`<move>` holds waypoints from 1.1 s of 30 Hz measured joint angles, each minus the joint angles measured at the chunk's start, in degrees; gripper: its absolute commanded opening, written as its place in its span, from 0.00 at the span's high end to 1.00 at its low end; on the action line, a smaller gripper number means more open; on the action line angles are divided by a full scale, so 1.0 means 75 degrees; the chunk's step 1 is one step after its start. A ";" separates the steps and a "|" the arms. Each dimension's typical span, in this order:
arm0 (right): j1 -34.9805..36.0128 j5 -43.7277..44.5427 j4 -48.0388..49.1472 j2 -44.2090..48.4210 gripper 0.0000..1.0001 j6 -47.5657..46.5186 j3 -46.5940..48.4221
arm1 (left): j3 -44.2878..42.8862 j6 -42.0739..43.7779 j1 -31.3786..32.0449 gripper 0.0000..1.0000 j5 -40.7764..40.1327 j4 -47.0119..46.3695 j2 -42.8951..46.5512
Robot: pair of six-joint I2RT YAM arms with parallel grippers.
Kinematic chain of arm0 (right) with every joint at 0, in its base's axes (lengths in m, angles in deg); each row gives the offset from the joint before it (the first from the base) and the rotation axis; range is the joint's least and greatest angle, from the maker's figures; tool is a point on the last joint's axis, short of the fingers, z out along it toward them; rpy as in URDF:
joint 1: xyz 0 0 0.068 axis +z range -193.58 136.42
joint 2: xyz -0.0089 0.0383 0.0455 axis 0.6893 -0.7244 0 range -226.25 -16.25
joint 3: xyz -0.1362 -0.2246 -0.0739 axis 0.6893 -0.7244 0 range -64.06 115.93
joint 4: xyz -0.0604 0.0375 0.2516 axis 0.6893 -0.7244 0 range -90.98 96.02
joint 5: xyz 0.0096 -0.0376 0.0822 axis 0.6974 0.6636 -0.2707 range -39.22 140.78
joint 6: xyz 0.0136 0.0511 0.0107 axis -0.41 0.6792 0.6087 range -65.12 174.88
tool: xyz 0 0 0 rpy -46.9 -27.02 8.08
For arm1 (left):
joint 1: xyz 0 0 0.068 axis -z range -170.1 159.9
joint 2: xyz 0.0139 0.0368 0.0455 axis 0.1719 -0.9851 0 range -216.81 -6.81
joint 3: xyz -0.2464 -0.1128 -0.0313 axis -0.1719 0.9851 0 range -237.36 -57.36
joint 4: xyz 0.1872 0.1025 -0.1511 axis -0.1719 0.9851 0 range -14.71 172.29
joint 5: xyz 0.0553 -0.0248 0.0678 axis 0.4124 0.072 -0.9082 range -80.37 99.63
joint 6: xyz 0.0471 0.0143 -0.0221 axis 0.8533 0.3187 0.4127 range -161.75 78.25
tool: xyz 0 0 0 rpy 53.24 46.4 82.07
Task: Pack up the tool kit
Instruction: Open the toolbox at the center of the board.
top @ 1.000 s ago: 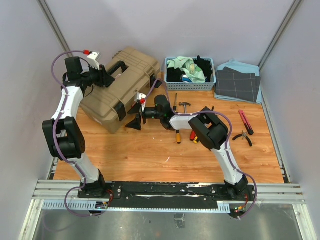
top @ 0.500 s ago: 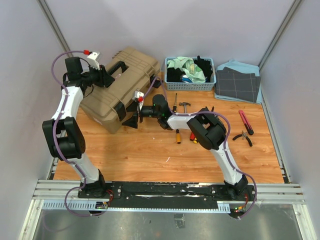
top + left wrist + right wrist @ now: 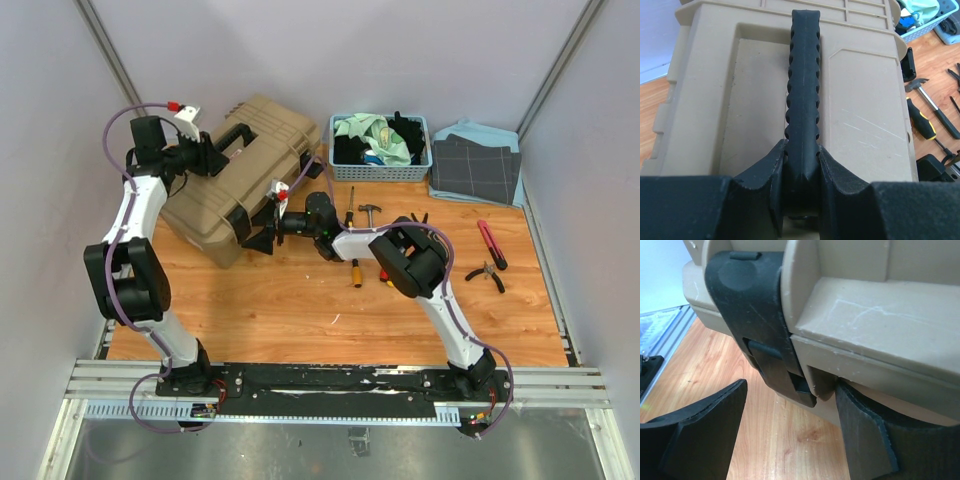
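Note:
The tan toolbox [image 3: 240, 175] stands closed at the back left of the wooden table. My left gripper [image 3: 213, 158] is shut on its black handle [image 3: 803, 85], which runs away from the fingers in the left wrist view. My right gripper [image 3: 258, 238] is open at the box's front side, its jaws either side of a black latch [image 3: 757, 325]. One finger [image 3: 862, 432] touches the box's lower edge. A small hammer [image 3: 369, 212], yellow and red-handled screwdrivers [image 3: 356, 272], red-handled cutters [image 3: 490, 243] and pliers [image 3: 486, 274] lie on the table to the right.
A blue basket of cloths [image 3: 380, 146] stands at the back centre. Folded cloths [image 3: 475, 168] lie at the back right. Grey walls close in on both sides. A metal rail [image 3: 340, 385] runs along the near edge.
My right gripper has moved left, up to the toolbox's front latch. The left arm has stayed on the handle.

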 measured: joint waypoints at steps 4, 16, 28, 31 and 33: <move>0.0000 0.0044 0.0187 -0.0090 0.40 0.0370 0.0041 | 0.0093 0.0020 0.0000 1.00 -0.0012 0.0012 0.0096; -0.0015 0.0102 0.1116 -0.0729 0.37 0.2253 0.0507 | 0.0321 0.0035 -0.0079 1.00 -0.0015 -0.0152 0.0251; 0.0044 -0.0143 0.0635 -0.0469 0.22 0.1824 0.0020 | 0.0358 -0.0087 -0.0076 1.00 0.0020 -0.0201 0.0265; 0.0047 -0.0207 0.0306 -0.0463 0.22 0.1542 -0.0140 | 0.0358 -0.0169 -0.0064 1.00 0.0020 -0.0201 0.0265; 0.0050 -0.0204 0.0169 -0.0463 0.22 0.1434 -0.0146 | 0.0358 -0.0189 -0.0064 1.00 0.0020 -0.0201 0.0265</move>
